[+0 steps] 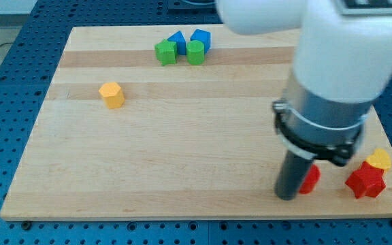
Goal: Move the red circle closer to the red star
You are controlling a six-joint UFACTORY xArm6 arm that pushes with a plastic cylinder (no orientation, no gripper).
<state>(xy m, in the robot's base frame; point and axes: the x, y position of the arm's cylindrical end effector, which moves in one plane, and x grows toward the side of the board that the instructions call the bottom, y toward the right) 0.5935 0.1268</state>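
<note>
The red circle [310, 179] lies near the view's bottom right, partly hidden behind my rod. The red star [365, 180] lies to its right, a short gap away. My tip [288, 196] rests on the board right against the red circle's left side. A yellow block [380, 159] touches the red star's upper right.
An orange hexagon block [112, 94] sits at the view's left. At the top, a green block [165, 52], a blue block [177, 41], a second green block [195, 52] and a second blue block [201, 39] cluster together. The wooden board [182, 136] ends just below my tip.
</note>
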